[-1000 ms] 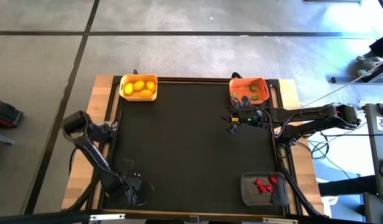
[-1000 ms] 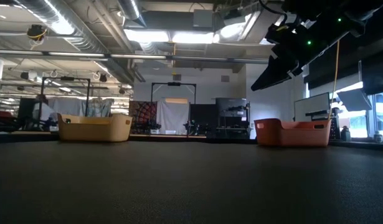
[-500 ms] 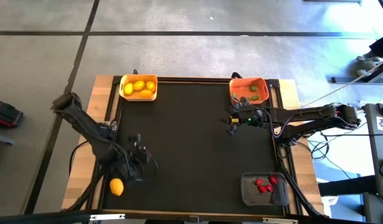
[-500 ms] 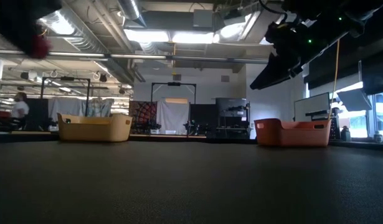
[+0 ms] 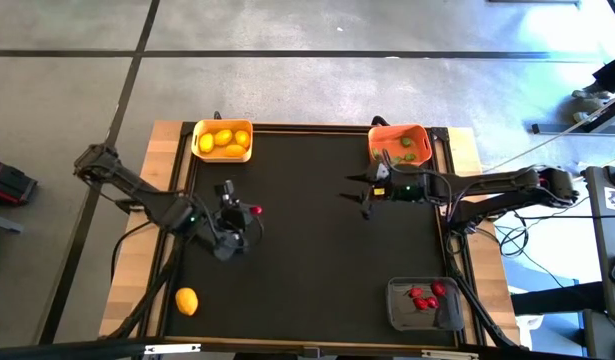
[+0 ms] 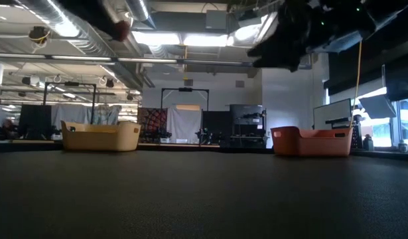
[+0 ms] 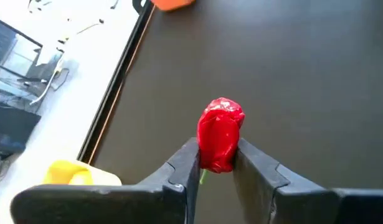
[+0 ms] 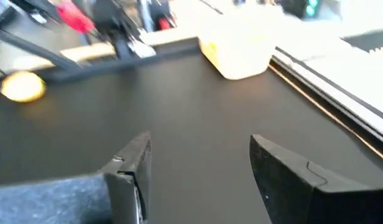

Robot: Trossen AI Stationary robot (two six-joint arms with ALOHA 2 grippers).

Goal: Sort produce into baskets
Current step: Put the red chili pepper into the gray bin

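Note:
My left gripper (image 5: 243,212) hangs over the left half of the black mat, shut on a small red piece of produce (image 7: 220,134), which also shows in the high view (image 5: 255,211). My right gripper (image 5: 349,196) stands open in the air near the orange-red basket (image 5: 401,145), which holds green pieces. A yellow lemon (image 5: 187,300) lies on the mat at the near left. The yellow basket (image 5: 223,140) at the far left holds lemons. The dark grey basket (image 5: 425,303) at the near right holds red pieces. My left gripper pinches the red piece between its two fingers, which are on the two sides of its lower half (image 7: 210,155). Its upper end stands out past the fingertips. The fingers slant downward toward the table's right. The piece is lifted clear of the mat.
The mat's middle (image 5: 307,260) lies bare between the two arms. Wooden table borders (image 5: 169,150) run along the left and right sides. Cables trail off the right arm (image 5: 487,190) at the table's right edge.
My left gripper has risen from the table's near left corner and gone toward the far edge and the middle, turning as it went, with the red piece in its fingers. The lemon at the near left now shows. My right gripper has tipped its fingers upward.

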